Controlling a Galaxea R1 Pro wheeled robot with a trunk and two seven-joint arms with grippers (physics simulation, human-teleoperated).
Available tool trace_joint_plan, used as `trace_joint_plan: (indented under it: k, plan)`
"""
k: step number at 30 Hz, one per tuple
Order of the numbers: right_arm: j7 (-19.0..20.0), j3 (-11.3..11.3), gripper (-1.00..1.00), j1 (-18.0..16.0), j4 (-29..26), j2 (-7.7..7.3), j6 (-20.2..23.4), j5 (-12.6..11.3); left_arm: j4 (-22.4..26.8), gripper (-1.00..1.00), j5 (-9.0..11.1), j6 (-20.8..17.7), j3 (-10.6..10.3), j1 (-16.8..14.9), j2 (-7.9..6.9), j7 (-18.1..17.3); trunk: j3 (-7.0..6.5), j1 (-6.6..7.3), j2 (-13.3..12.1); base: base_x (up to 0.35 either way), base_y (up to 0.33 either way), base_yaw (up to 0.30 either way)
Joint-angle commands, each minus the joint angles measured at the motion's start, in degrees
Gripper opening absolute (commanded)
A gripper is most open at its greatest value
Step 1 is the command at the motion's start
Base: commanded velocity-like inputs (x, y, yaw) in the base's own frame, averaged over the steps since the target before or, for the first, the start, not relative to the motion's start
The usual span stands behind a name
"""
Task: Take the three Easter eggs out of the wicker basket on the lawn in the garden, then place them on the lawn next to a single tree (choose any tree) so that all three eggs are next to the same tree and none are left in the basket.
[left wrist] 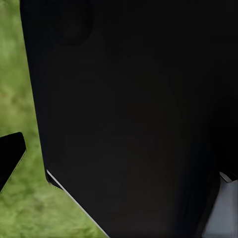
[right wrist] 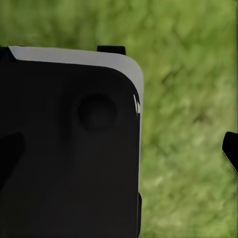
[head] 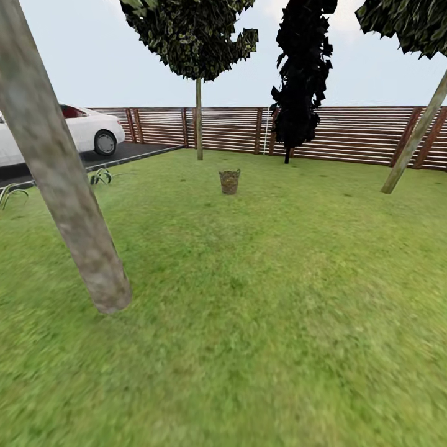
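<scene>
Head view looks out over a patchy green lawn (head: 261,310), its grass soft and slightly blurred underfoot. Far off, near the middle of the grass, stands the wicker basket (head: 230,182), a small brown woven tub with an open weave; its inside is too small to make out, so I cannot tell whether eggs lie in it. Close by on the left leans a thick, pale grey-green trunk (head: 59,167) with mottled bark. Just behind the basket rises a slim straight tree (head: 199,118) under a dark leafy crown, and another slanted trunk (head: 415,139) stands at the right. A slatted wooden fence (head: 347,133) of reddish-brown boards closes the garden, with a dark ragged shrub (head: 302,74) before it. A white car (head: 74,133) sits on the dark asphalt driveway (head: 118,153) at the left. In the left wrist view a smooth black robot body panel (left wrist: 129,119) blocks most of the grass, and in the right wrist view a rounded black panel with a pale edge (right wrist: 69,148) does likewise; I cannot tell how either gripper's fingers stand.
</scene>
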State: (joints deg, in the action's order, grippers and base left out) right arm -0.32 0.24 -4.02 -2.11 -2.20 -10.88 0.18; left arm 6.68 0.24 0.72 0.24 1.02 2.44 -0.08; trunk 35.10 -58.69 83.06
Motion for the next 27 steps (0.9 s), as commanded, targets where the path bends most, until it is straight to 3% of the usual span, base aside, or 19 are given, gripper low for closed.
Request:
trace_joint_plan:
  k: [1, 27]
  plan:
    - [0.0, 0.0, 1.00, 0.0, 0.0, 0.00, -0.2, 0.0, 0.1, 1.00, 0.0, 0.1, 0.0, 0.0, -0.01, 0.0, 0.04, -0.03, 0.0, 0.336, 0.000, 0.000]
    - [0.0, 0.0, 1.00, 0.0, 0.1, 0.00, -0.1, 0.0, 0.1, 1.00, 0.0, 0.1, 0.0, 0.0, 0.02, 0.0, 0.04, -0.03, 0.0, 0.335, 0.000, 0.000]
